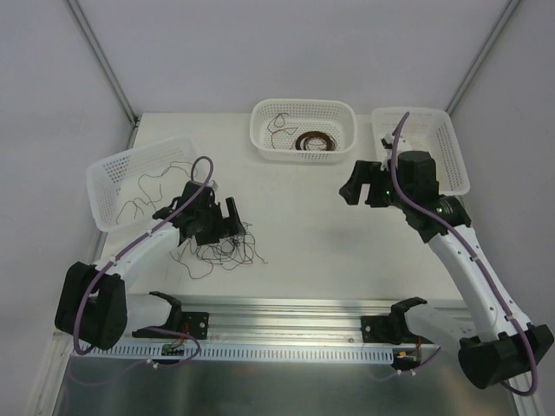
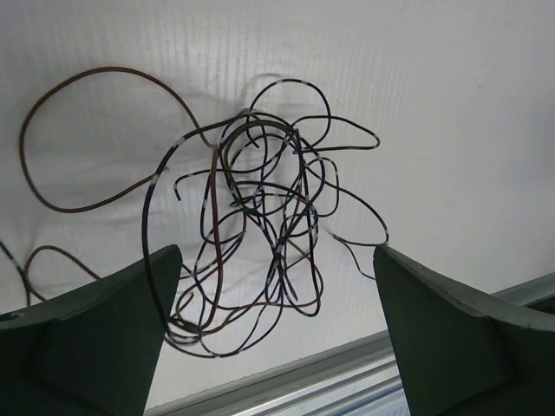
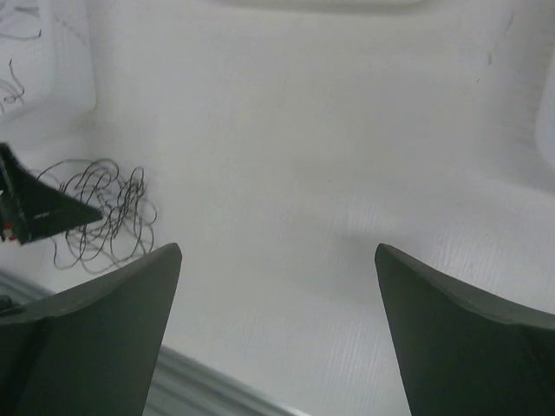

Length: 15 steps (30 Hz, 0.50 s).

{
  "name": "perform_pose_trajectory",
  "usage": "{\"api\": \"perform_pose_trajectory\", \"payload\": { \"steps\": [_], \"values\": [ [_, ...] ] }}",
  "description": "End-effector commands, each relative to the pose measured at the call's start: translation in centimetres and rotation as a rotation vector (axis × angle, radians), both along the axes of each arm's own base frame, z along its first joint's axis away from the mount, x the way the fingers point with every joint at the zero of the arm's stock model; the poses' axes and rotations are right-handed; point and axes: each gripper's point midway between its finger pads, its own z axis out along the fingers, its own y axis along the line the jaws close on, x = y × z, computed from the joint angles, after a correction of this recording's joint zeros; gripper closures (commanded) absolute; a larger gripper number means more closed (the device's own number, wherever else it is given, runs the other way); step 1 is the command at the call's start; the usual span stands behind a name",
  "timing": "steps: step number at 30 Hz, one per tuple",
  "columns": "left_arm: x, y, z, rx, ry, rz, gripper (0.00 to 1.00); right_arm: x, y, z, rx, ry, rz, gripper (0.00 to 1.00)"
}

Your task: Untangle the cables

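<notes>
The cables (image 2: 260, 217) lie in a loose, tangled clump of dark and brown strands on the white surface (image 1: 303, 225), near its front edge. The left pincer (image 2: 276, 260) hangs over them, spread wide, pinching nothing. The right pincer (image 3: 277, 256), also spread and empty, hovers well apart over bare surface.

White table (image 1: 321, 217), pale walls (image 1: 52, 69), aluminium rail (image 1: 286, 312).
</notes>
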Motion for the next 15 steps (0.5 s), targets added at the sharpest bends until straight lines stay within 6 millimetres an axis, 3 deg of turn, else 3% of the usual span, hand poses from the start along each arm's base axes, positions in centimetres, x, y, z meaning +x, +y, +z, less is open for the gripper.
{"api": "perform_pose_trajectory", "payload": {
  "steps": [1,2,5,6,8,9,10,13,15],
  "values": [
    [-0.6,-2.7,-0.7,-0.102,0.054,-0.033,0.07,-3.0,1.2,0.4,0.074,-0.020,-0.011,0.00],
    [0.0,-3.7,-1.0,-0.137,0.063,-0.024,0.06,-4.5,1.6,-0.5,0.079,-0.012,0.013,0.00],
    [0.5,-7.3,0.0,-0.201,0.071,-0.076,0.06,-6.1,1.5,-2.6,0.086,0.021,0.001,0.00],
    [0.7,-8.5,-0.4,-0.204,0.086,-0.092,0.07,-6.8,1.5,-2.4,0.100,0.008,0.006,0.00],
    [1.3,-11.7,1.3,-0.248,0.067,-0.136,0.07,-7.4,1.4,-2.8,0.109,0.014,0.008,0.00],
    [1.6,-12.7,0.9,-0.243,0.082,-0.144,0.07,-7.9,1.3,-3.3,0.104,0.028,0.013,0.00],
    [2.1,-14.4,2.4,-0.260,0.048,-0.175,0.07,-8.3,1.2,-3.2,0.109,0.024,0.027,0.00],
    [2.8,-15.4,2.9,-0.244,0.025,-0.149,0.07,-9.4,1.0,-3.6,0.094,0.034,0.053,0.00],
    [2.7,-14.8,3.1,-0.236,0.024,-0.089,0.07,-10.0,1.1,-3.7,0.094,0.048,0.074,0.00]
  ]
}}
